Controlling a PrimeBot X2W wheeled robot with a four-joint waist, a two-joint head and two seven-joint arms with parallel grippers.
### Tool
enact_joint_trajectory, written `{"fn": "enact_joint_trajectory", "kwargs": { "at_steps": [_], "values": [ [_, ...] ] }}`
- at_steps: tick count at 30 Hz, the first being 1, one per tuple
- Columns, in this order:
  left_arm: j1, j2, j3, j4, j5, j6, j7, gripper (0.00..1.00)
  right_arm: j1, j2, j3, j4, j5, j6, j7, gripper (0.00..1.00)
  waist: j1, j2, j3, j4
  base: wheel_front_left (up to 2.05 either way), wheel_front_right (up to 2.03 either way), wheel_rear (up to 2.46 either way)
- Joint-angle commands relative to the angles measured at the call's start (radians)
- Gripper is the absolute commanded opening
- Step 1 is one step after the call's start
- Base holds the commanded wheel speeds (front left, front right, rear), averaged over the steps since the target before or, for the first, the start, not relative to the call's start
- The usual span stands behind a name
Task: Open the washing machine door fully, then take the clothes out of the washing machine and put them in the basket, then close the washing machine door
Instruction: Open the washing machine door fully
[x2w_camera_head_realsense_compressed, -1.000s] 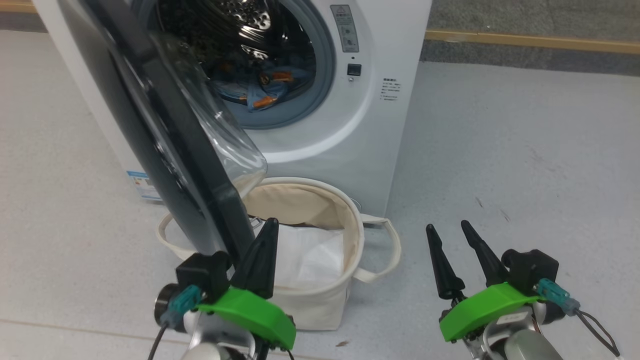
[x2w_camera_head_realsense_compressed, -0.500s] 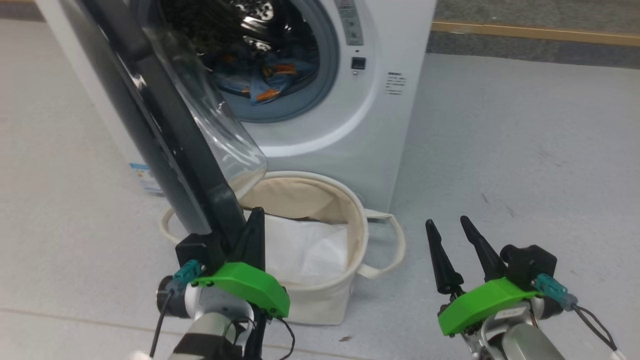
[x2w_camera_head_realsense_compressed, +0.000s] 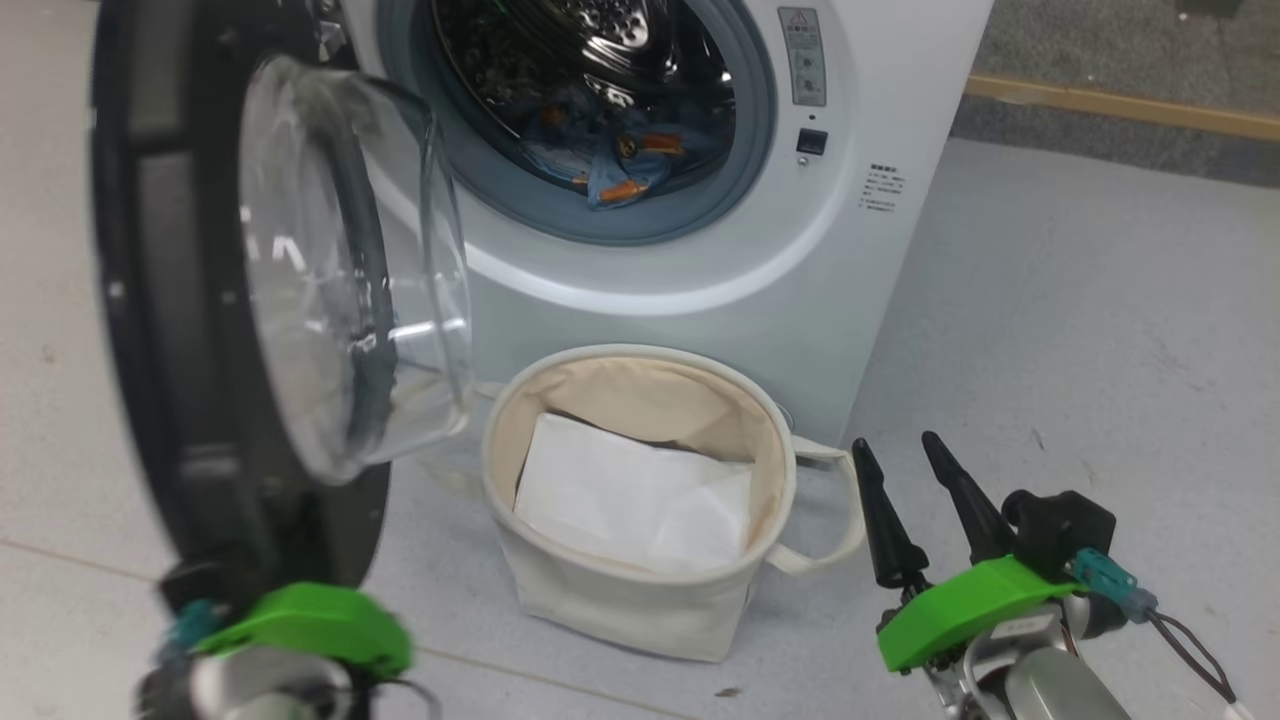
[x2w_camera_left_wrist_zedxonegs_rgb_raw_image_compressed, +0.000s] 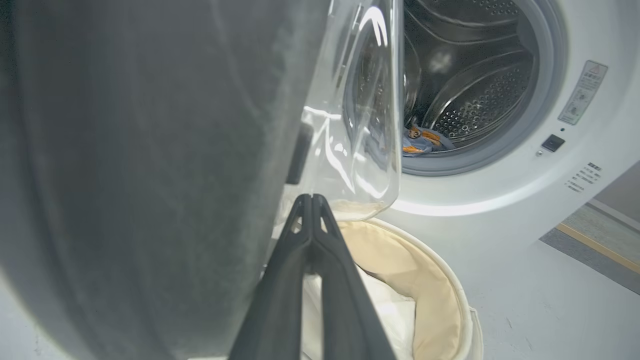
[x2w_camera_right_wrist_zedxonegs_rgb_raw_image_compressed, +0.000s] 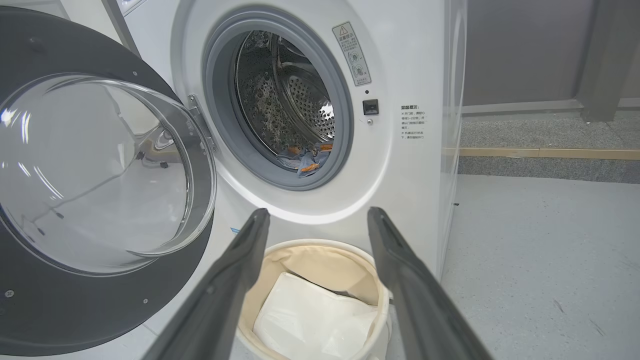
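Door-opening step: left gripper (x2w_camera_left_wrist_zedxonegs_rgb_raw_image_compressed: 311, 200), fingers pressed together, beside door (x2w_camera_head_realsense_compressed: 180, 300) rim. Right gripper (x2w_camera_head_realsense_compressed: 895, 442) spread, empty. Next: reach for clothes (x2w_camera_head_realsense_compressed: 610, 170), drop into basket (x2w_camera_head_realsense_compressed: 640, 600).

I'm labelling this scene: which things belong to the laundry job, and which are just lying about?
Job: washing machine, washing machine door, clothes, basket.
Lying about: white sheet inside the basket, wooden strip beyond the machine.

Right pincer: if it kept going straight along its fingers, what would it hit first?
The right pincer would probably meet the washing machine on its white front, just under its opening, passing above the basket; depth is unclear.
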Motion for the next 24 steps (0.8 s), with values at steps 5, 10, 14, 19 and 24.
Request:
{"fn": "enact_joint_trajectory", "kwargs": {
  "at_steps": [5, 10, 14, 19, 24],
  "values": [
    [-0.005, 0.118, 0.143, -0.043, -0.028, 0.022, -0.024, 0.0, -0.018, 0.006, 0.019, -0.038, 0.001, 0.001, -0.013, 1.0, 0.0, 0.0, -0.012, 0.006, 0.0, 0.0, 0.0],
    [-0.011, 0.21, 0.214, -0.017, -0.053, -0.007, -0.029, 0.0, -0.017, 0.006, 0.022, -0.042, 0.002, 0.001, -0.009, 1.0, 0.0, 0.0, -0.009, -0.004, 0.0, 0.0, 0.0],
    [-0.024, 0.271, 0.265, 0.029, -0.078, -0.041, -0.042, 0.0, -0.021, 0.005, 0.025, -0.042, 0.002, 0.001, -0.004, 1.0, 0.0, 0.0, -0.006, -0.018, 0.0, 0.0, 0.0],
    [-0.042, 0.333, 0.325, 0.121, -0.11, -0.079, -0.066, 0.0, -0.028, 0.006, 0.031, -0.04, 0.002, 0.001, -0.002, 1.0, 0.0, 0.0, -0.004, -0.041, 0.0, 0.0, 0.0],
    [-0.05, 0.363, 0.363, 0.187, -0.13, -0.107, -0.094, 0.0, -0.03, 0.008, 0.031, -0.038, 0.004, 0.001, -0.002, 1.0, 0.0, 0.0, -0.003, -0.058, 0.0, 0.0, 0.0]
  ]
}}
